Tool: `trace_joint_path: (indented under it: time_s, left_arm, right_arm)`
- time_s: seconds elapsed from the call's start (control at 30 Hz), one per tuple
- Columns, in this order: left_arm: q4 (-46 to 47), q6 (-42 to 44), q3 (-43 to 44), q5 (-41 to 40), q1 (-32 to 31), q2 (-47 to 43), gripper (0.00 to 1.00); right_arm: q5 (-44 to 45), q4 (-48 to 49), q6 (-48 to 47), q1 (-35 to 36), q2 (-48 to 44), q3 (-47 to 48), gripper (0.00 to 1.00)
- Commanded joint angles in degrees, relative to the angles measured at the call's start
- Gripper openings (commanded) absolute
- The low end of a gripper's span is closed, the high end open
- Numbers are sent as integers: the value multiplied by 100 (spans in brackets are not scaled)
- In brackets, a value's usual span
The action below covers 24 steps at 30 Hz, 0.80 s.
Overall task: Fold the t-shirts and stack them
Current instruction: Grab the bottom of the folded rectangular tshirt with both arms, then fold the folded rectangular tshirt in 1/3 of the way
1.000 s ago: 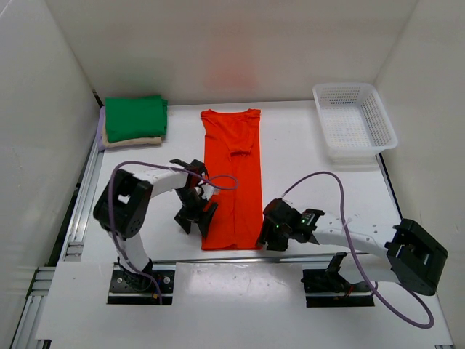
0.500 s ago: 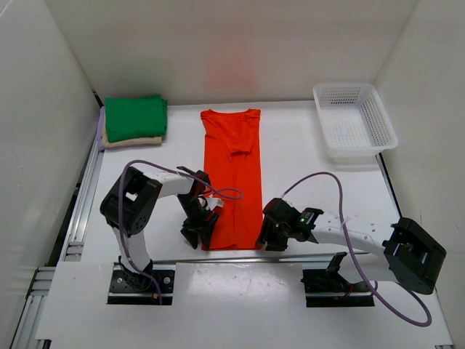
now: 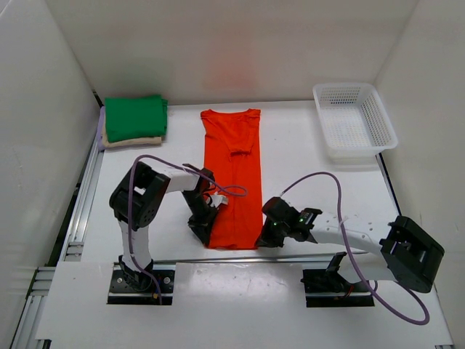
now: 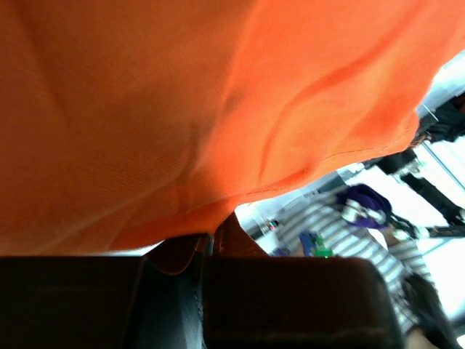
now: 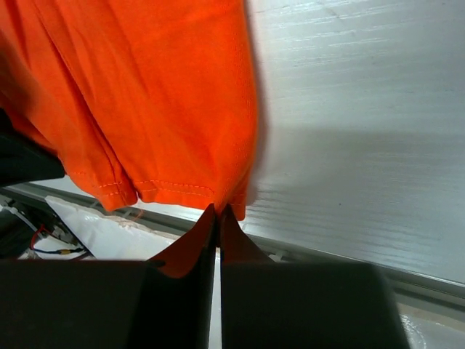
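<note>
The orange-red t-shirt lies as a long narrow strip in the middle of the table, collar at the far end. My left gripper is shut on its near left hem corner; in the left wrist view the cloth drapes over the closed jaws of the gripper. My right gripper is shut on the near right hem corner, where the stitched hem meets its closed tips. The green t-shirt lies folded on the tan one at the back left.
A white lattice basket stands at the back right. White walls close in the table on three sides. A metal rail runs along the left edge. The near table edge lies just in front of the shirt's hem.
The left gripper has slid down to the shirt's near left corner and shut on it. The right gripper has shut on the near right corner.
</note>
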Motion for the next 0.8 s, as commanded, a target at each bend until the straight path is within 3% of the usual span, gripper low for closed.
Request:
trace_joint_path:
  time_s: [0.0,0.13,0.2,0.33,0.5,0.77]
  left_arm:
    - [267,108,103,-151,-19,-645,10]
    - [-57,108,234,-475,-19,-1278,10]
    - [-294,108,524,-669,51,-1517,10]
    - [-707,108,1209,-1046,490,-1773,10]
    - [-902,108,2454,-1118,1263,-1106,10]
    - [-885,108,4294,-1338,1572,406,10]
  right_arm:
    - [38,140,-40,-13,-139,41,0]
    - [441,-605,-426,-65,-411,602,0]
    - [758,-1132,-804,-144,-412,1328,0]
    - [935,-1645,-1594,-880,-228,2255,0]
    - [252,-1645,-2683,-2119,762,3133,0]
    - [-110,-1645,-3486,-2877,2505,4812,0]
